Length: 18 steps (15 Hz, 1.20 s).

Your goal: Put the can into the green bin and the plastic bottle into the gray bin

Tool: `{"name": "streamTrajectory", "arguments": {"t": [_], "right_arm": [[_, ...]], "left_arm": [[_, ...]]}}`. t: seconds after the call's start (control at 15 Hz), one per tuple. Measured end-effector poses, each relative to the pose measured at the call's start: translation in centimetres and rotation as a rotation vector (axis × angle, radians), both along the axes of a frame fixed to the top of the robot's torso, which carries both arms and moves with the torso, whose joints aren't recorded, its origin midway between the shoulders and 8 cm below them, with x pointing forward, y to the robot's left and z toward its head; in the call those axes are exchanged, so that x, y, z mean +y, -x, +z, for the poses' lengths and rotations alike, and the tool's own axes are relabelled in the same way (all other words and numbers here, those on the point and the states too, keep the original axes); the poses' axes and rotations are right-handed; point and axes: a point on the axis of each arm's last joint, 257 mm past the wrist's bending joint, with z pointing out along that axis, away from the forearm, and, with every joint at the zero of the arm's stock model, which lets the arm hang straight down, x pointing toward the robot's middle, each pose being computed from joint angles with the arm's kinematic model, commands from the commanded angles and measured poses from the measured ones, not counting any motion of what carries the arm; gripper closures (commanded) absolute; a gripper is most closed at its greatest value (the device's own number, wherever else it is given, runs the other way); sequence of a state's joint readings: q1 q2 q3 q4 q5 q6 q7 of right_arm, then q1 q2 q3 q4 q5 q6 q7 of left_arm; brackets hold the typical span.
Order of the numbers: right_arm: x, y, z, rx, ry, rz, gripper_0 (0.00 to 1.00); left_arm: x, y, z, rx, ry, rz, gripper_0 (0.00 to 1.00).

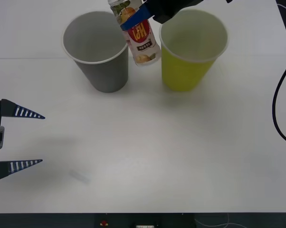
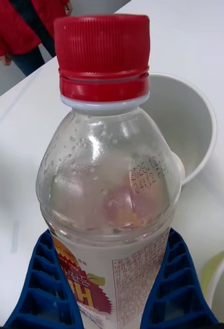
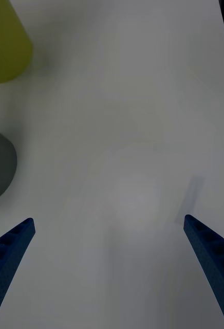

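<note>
The right end effector point(image 1: 139, 19) was clamped on the small clear plastic bottle with a red cap point(image 1: 137, 35), lifted between the big gray paper cup point(image 1: 98, 50) and the big yellow-green paper cup point(image 1: 190, 52). It needed to go over the gray rim, then let go. The left end effector point(image 1: 29, 139) waited spread apart near the white tabletop point(image 1: 157, 152)

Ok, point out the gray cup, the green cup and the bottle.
gray cup point(image 1: 107, 71), front view, outer wall.
green cup point(image 1: 183, 73), front view, outer wall.
bottle point(image 2: 109, 190), right wrist view, clear shoulder.
</note>
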<state>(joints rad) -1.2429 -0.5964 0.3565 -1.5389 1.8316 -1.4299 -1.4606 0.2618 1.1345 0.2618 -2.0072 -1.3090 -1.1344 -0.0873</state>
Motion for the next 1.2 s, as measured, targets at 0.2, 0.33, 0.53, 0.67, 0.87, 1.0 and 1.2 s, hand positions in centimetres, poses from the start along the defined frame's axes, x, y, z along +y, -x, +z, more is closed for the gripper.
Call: {"name": "streamTrajectory", "arguments": {"t": [0.2, 0.33, 0.53, 0.67, 0.87, 1.0, 1.2], "right_arm": [[3.2, -1.4, 0.8, -0.017, 0.003, 0.019, 1.00], [5.6, -2.6, 1.2, -0.052, -0.010, 0.016, 1.00], [9.0, -4.5, 0.8, -0.095, -0.052, 0.016, 1.00], [10.1, -5.5, 0.0, -0.105, -0.054, 0.016, 1.00], [11.3, -6.6, -1.8, -0.137, -0.033, 0.007, 1.00], [11.6, -6.9, -2.2, -0.149, -0.029, 0.004, 1.00], [11.6, -6.9, -2.3, -0.148, -0.031, 0.003, 0.35]], "left_arm": [[0.0, 0.0, 0.0, 0.000, 0.000, 0.000, 0.00], [0.0, 0.0, 0.0, 0.000, 0.000, 0.000, 0.00], [0.0, 0.0, 0.0, 0.000, 0.000, 0.000, 0.00], [0.0, 0.0, 0.0, 0.000, 0.000, 0.000, 0.00], [0.0, 0.0, 0.0, 0.000, 0.000, 0.000, 0.00], [0.0, 0.0, 0.0, 0.000, 0.000, 0.000, 0.00], [0.0, 0.0, 0.0, 0.000, 0.000, 0.000, 0.00]]}}
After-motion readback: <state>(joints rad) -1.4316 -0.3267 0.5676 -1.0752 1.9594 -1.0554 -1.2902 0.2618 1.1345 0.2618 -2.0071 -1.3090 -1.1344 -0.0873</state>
